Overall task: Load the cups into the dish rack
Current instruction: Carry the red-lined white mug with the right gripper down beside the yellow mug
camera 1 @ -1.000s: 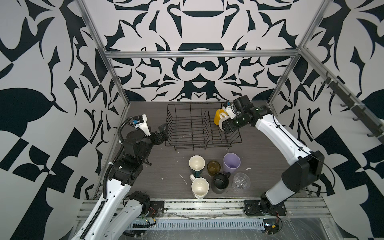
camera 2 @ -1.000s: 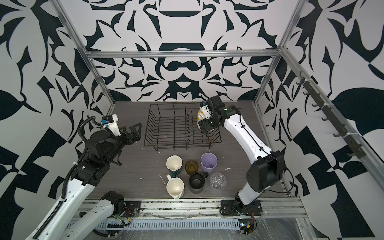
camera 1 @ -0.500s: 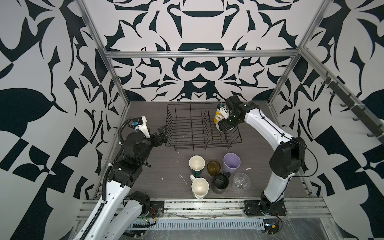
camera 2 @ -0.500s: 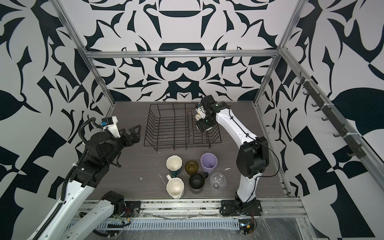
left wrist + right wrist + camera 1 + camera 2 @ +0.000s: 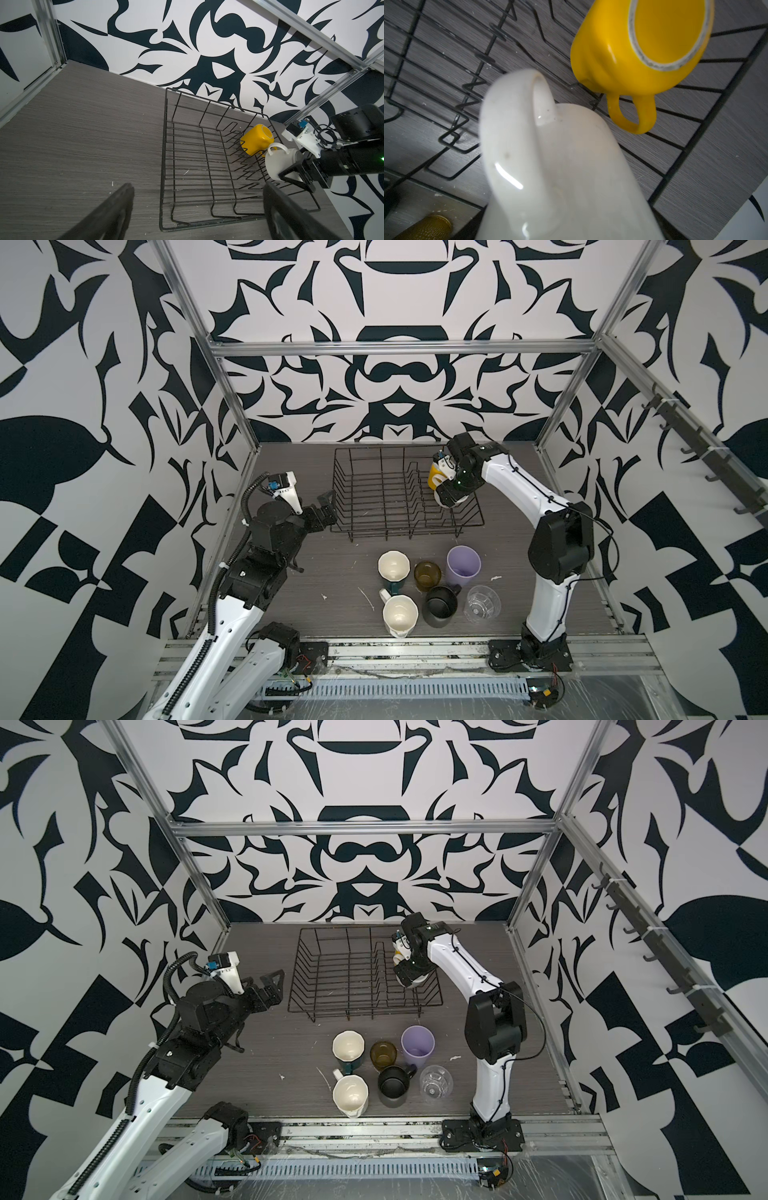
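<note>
Here, a placement in progress over a black wire dish rack (image 5: 165,133). Right gripper (image 5: 287,173): jaws spread broad and clamped around the body of a white mug (image 5: 277,160), carried on its side with the handle turned up and away from the jaws. Held low over one end of the rack, probably for setting down beside the yellow mug (image 5: 256,139). Just ahead of the jaws, already inside the rack: that yellow mug, tipped mouth-down against the wires, base ring showing, handle toward the white mug; near it, contact impossible to confirm. No other cup in the rack.

Left gripper (image 5: 326,506): jaws at full spread, gripping nothing, aimed at the rack's opposite end from just outside, likely kept back to leave working room.

Well back from the right jaws, toward that arm's base, six cups upright in a tight cluster on the table (image 5: 332,572): teal faceted mug (image 5: 393,568), amber glass (image 5: 427,573), lilac tumbler (image 5: 463,566), cream faceted mug (image 5: 400,616), black mug (image 5: 440,608), clear glass (image 5: 482,604). All apparently empty. By judgement, two of eight cups dealt with, six left to load.
</note>
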Robot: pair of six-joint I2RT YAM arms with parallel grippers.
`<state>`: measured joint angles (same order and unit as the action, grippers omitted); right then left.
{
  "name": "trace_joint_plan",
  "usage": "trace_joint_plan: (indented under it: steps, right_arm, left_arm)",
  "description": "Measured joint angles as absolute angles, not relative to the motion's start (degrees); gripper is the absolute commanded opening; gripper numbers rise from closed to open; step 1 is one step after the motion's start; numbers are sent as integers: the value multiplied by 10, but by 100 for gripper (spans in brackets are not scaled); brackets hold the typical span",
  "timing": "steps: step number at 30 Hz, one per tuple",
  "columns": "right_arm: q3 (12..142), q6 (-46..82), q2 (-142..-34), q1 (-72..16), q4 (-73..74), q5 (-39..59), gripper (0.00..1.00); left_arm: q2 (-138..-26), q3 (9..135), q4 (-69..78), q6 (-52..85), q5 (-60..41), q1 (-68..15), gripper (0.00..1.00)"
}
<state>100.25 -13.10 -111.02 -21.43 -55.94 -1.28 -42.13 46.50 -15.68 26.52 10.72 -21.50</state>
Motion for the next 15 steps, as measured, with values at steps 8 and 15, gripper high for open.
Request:
trace_joint_plan:
  steps: [8, 15]
  right_arm:
    - [1016, -135, -1142, -214, -563, -18, 0]
    - [1024, -135, -1162, -215, -563, -30, 0]
  left_arm:
    - [-421, 465, -157, 265, 107, -215, 99]
    - [-421, 465, -157, 265, 107, -215, 99]
